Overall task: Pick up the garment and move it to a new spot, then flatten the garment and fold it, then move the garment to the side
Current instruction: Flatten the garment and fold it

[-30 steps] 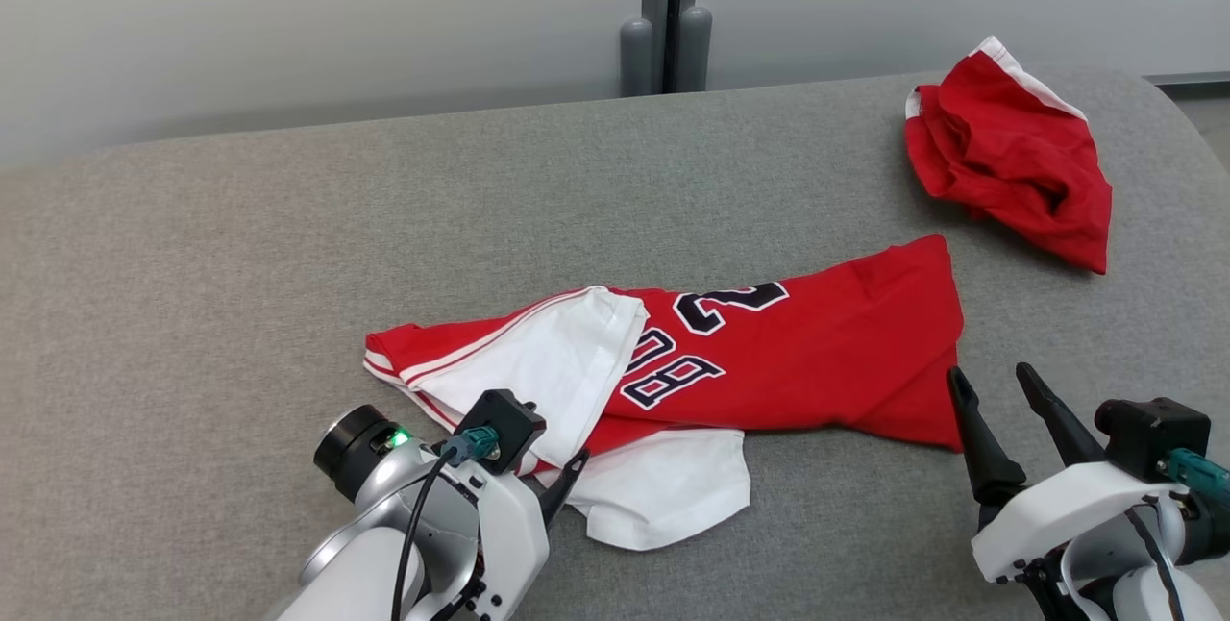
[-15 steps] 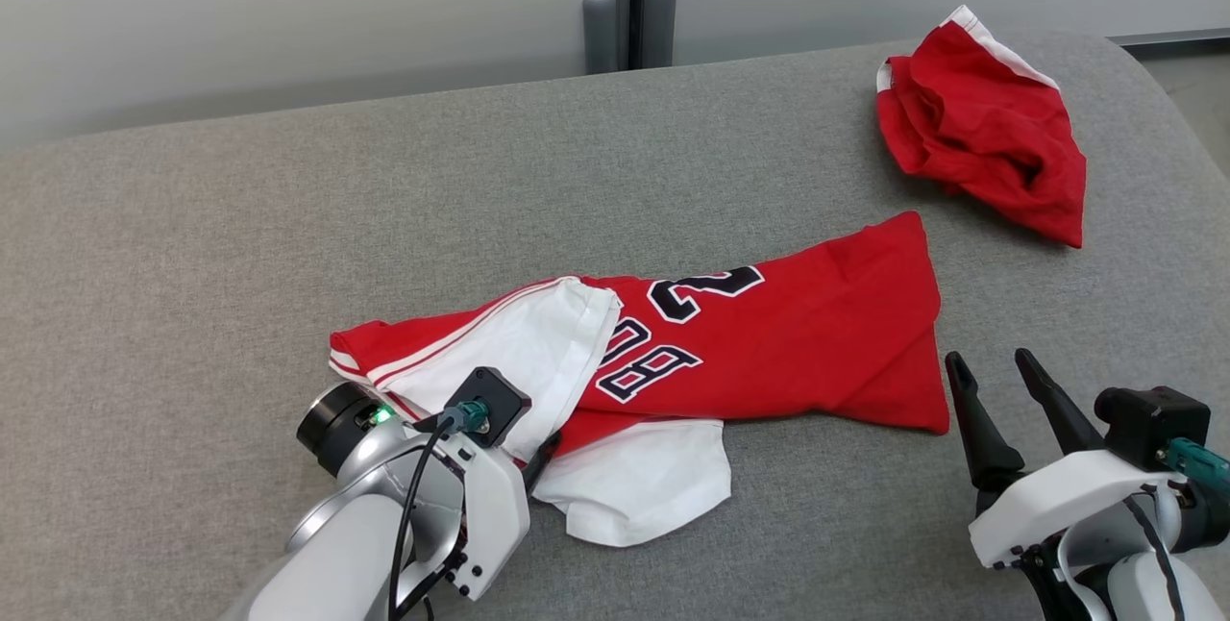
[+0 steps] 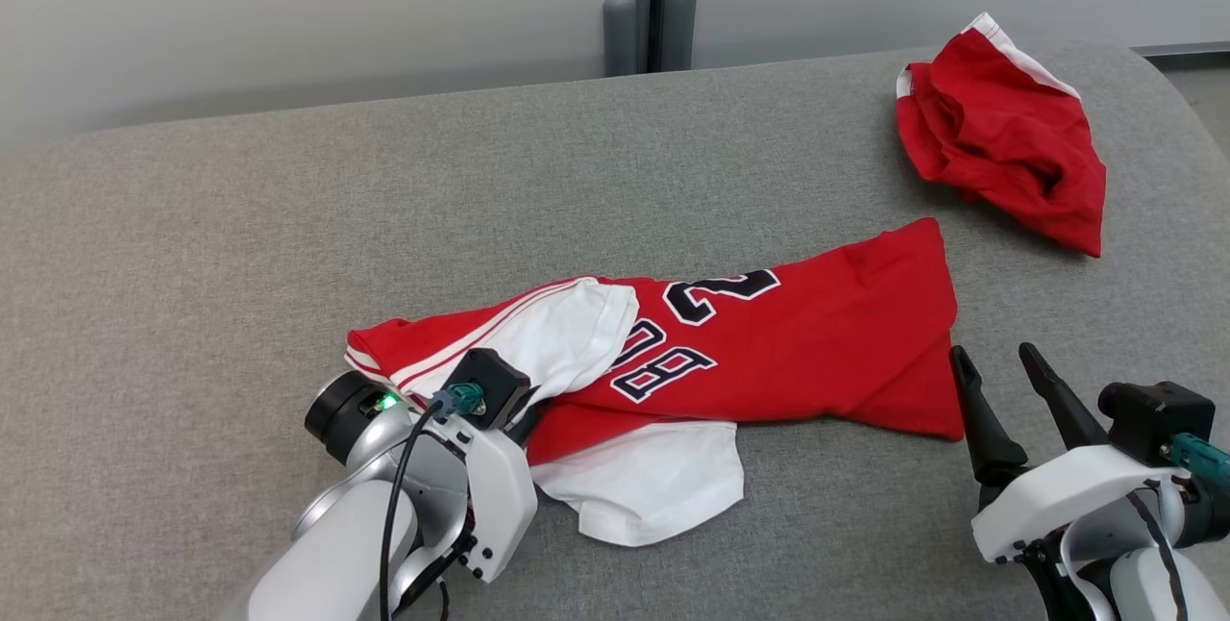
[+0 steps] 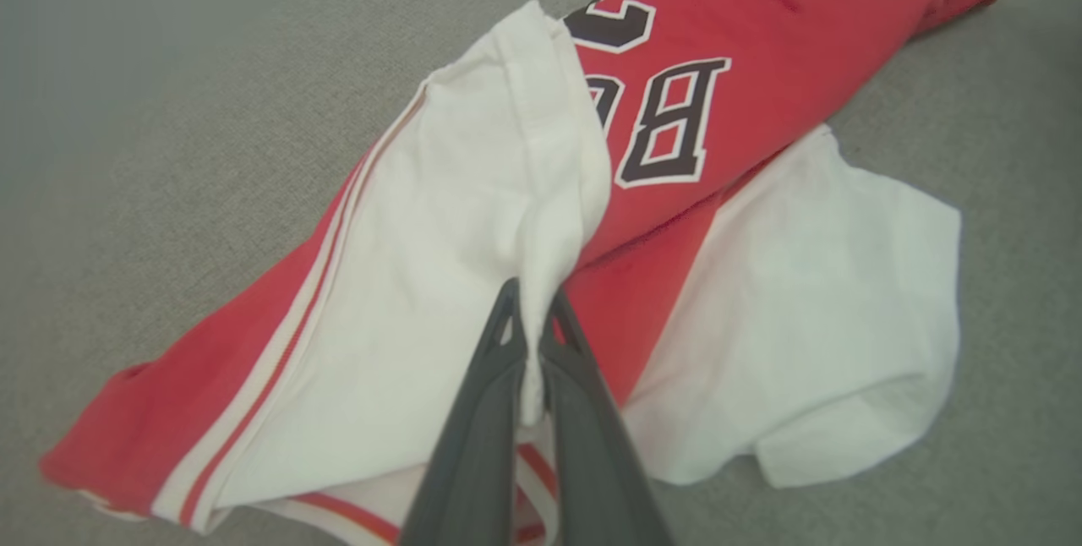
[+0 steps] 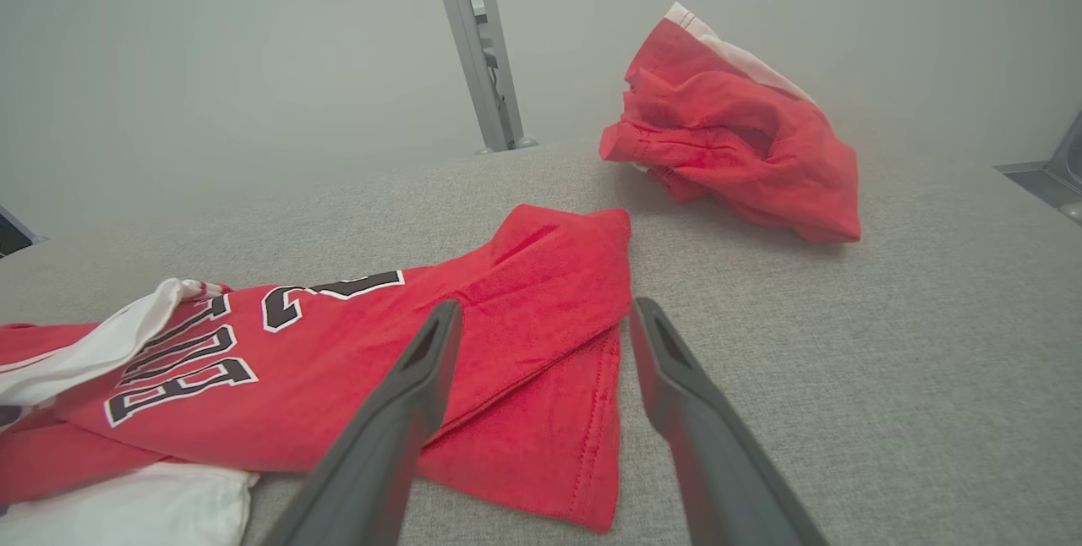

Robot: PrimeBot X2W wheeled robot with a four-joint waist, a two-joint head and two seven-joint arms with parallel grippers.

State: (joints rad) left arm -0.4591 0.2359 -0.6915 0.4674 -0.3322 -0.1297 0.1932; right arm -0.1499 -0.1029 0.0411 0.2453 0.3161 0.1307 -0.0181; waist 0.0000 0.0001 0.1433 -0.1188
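The garment (image 3: 798, 342) is a red jersey with white sleeves and dark lettering, lying crumpled lengthwise across the middle of the grey surface. My left gripper (image 4: 531, 318) is shut on a fold of the garment's (image 4: 473, 216) white sleeve. In the head view its fingers are hidden behind its wrist at the garment's left end. My right gripper (image 3: 999, 366) stands open just off the garment's right hem, fingers apart with nothing between them. In the right wrist view, the right gripper (image 5: 541, 318) frames the red hem corner of the garment (image 5: 541, 309).
A second red garment (image 3: 999, 150) with white trim lies bunched at the far right of the grey cushioned surface (image 3: 288, 217). A grey post (image 3: 653, 1) stands behind the far edge. The surface curves down at its right end.
My left gripper has closed on the white sleeve fold, which now bunches upward. The camera has shifted slightly; the right gripper stays open.
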